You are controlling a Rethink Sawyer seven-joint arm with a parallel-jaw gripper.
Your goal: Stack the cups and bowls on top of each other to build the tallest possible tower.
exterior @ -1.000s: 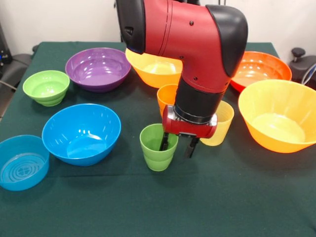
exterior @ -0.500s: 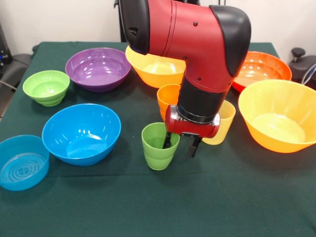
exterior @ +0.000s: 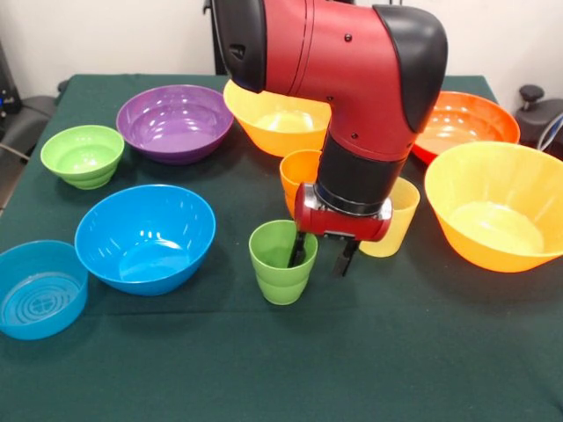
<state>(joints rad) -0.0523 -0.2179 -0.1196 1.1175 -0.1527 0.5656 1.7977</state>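
The gripper (exterior: 322,256) is straddling the small green ribbed plastic cup's (exterior: 281,262) three-o'clock rim, one finger inside, jaws apart, gripping nothing. Closing off-centre risks tipping it towards the pale yellow ribbed cup (exterior: 391,220) nearby.

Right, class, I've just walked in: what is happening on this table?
A red robot arm has its claw at the green cup, one finger inside the rim and one outside, not clamped. The orange cup and pale yellow cup stand behind it. The bowls lie scattered and separate; nothing is stacked yet.
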